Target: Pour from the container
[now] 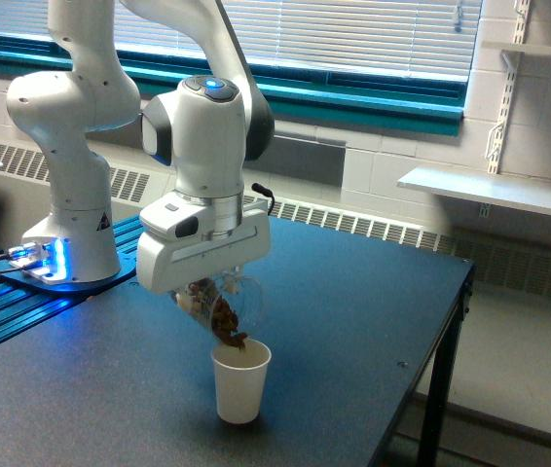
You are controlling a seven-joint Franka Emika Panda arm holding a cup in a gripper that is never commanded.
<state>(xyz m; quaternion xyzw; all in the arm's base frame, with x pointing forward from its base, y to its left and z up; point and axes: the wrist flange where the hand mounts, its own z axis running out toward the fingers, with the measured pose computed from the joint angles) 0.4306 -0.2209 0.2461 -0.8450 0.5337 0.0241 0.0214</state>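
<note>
Exterior view, lower centre: end effector grips the tilted container over a paper cup on the table, brown bits at its lip, pouring apparently midway.

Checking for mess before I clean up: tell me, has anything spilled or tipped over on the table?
Nothing stands out. The clear container is tilted in the gripper, its brown bits at the lip directly above the upright paper cup. No bits are visible on the dark table.
</note>
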